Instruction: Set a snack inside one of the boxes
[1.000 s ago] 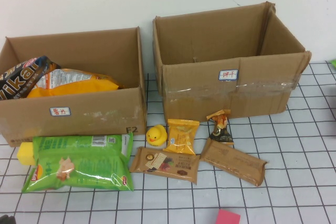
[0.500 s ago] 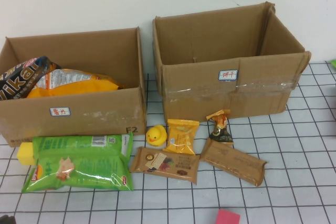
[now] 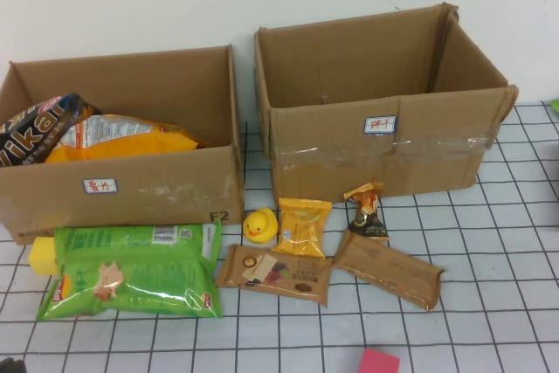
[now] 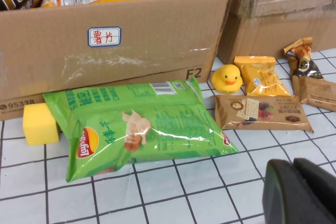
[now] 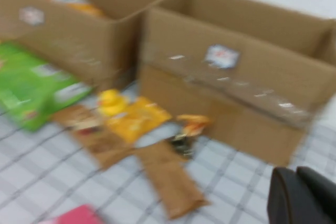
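Note:
Snacks lie in front of two open cardboard boxes: a green chips bag (image 3: 131,270), a yellow packet (image 3: 303,226), two brown bars (image 3: 275,273) (image 3: 389,268) and a small dark candy (image 3: 365,211). The left box (image 3: 122,185) holds an orange bag (image 3: 122,137) and a dark bag (image 3: 35,128). The right box (image 3: 384,150) looks empty. Neither gripper shows in the high view. My left gripper (image 4: 294,169) is shut and empty, high over the table in front of the green bag (image 4: 136,129). My right gripper (image 5: 296,174) is shut and empty, in front of the right box (image 5: 231,87).
A yellow rubber duck (image 3: 259,225) sits between the boxes' fronts, next to the yellow packet. A yellow block (image 3: 42,255) lies left of the green bag. A pink item (image 3: 378,362) lies at the table's front edge. The white wall stands behind the boxes.

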